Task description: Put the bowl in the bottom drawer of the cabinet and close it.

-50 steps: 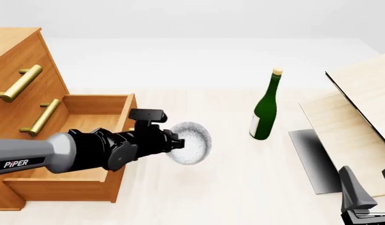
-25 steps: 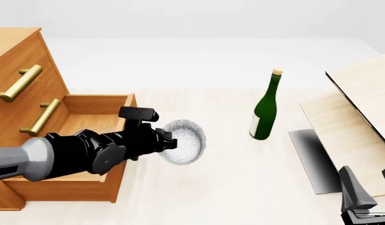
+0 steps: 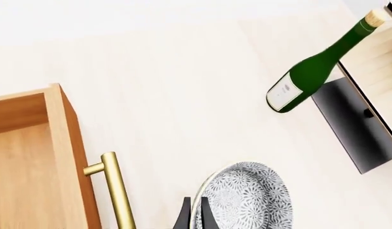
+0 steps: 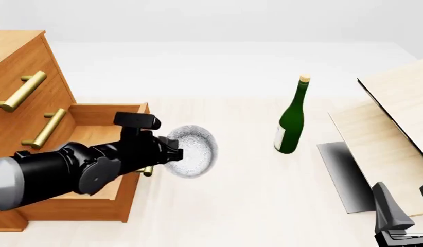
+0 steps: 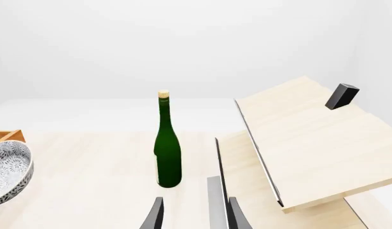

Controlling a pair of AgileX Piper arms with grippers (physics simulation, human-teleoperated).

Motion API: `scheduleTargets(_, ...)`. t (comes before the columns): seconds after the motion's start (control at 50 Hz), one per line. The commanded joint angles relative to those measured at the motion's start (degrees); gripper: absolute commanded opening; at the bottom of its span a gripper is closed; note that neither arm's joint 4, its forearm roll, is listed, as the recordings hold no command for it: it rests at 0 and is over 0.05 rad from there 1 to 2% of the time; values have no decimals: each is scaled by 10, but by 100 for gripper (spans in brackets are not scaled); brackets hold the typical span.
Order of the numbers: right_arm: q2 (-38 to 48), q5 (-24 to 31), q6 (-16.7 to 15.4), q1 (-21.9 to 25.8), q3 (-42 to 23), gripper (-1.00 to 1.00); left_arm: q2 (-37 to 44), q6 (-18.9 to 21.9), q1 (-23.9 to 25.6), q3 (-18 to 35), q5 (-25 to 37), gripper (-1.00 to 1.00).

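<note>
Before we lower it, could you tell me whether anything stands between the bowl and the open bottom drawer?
Nothing visible does. The left gripper holds the bowl by its rim, just outside the drawer's front. The bottom drawer is pulled out, and what shows of its inside looks bare.

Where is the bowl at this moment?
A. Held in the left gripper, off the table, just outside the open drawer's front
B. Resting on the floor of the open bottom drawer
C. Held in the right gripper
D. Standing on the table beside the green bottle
A: the left gripper is shut on the rim of the bowl, which hangs tilted beside the front of the bottom drawer, not yet over its inside.
</note>
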State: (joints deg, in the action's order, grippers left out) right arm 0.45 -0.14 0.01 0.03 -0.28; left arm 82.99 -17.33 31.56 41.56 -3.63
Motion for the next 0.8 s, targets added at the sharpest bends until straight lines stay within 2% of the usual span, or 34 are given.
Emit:
scheduleTargets(0.02,0,0,0,0,0,100,-31,9,-7,-9,9,-100)
scheduleTargets(0.8,-1,0,0,0,0,100,-119,17,-32,-27,46,-100)
